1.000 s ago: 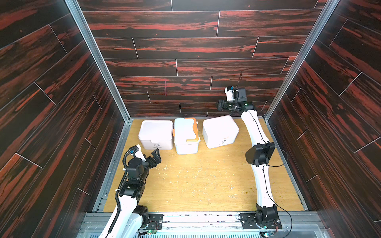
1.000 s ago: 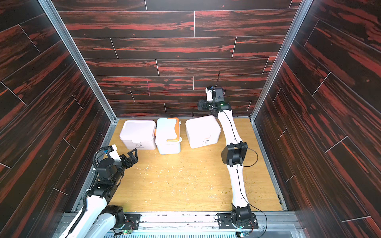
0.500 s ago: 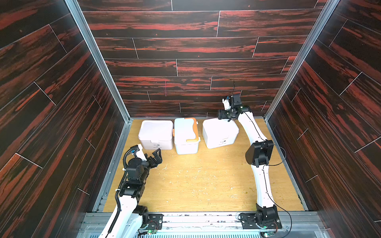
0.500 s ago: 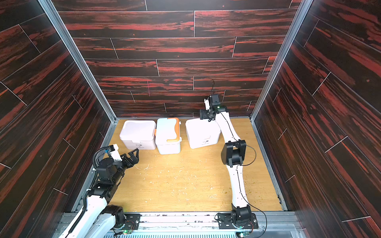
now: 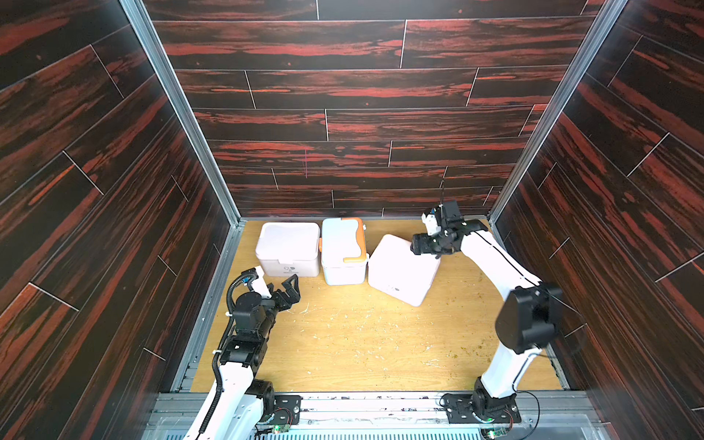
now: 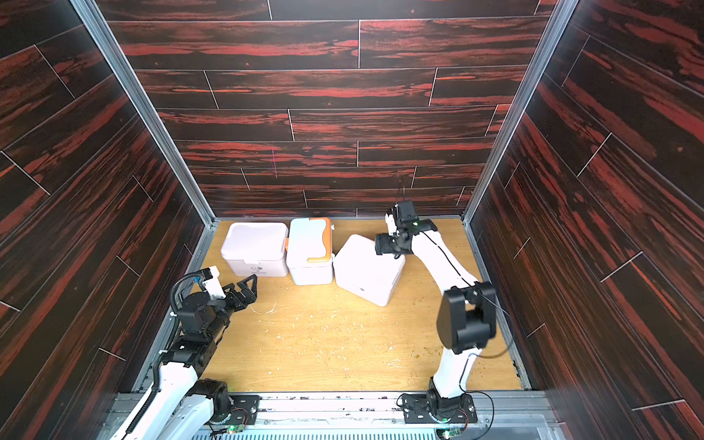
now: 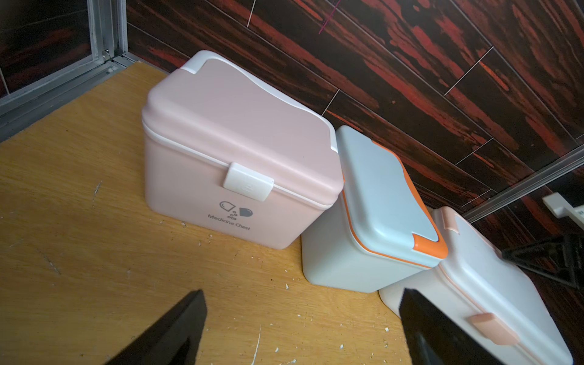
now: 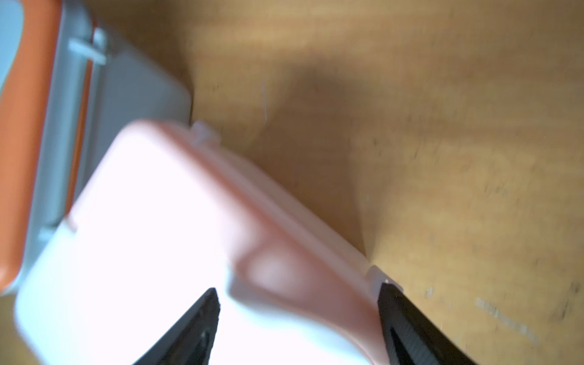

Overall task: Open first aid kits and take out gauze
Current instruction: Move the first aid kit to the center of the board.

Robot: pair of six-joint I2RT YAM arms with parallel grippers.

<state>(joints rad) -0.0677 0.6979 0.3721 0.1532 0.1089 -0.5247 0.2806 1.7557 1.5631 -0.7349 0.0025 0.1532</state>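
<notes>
1. The gauze is nowhere in view. All three first aid kits have their lids down, so it is presumably still packed inside.
2. The right-hand pinkish-white kit (image 5: 400, 270) has just changed. A second ago it sat in the row by the back wall, turned slightly the other way. Now it is swung askew, one corner pointing forward, its side close against the blue-white kit with the orange handle (image 5: 343, 251).
3. The pink "Medicine Chest" kit (image 5: 288, 247) and the blue-white one have not shifted. The white latch (image 7: 248, 185) is shut.
4. The right gripper (image 5: 423, 245) has come forward from the wall to the turned kit's rear corner. Its fingers (image 8: 407, 322) stand spread astride the back rim, one beside a hinge tab (image 8: 377, 278), hooking rather than clamping.
5. The left gripper (image 5: 287, 291) waits well above the worktop (image 5: 362, 343) before the pink kit, fingers wide apart and empty.
6. Judged from this, the turn only repositions the kit. Its peach clasp (image 7: 493, 325) is still fastened, and no opening has begun.
</notes>
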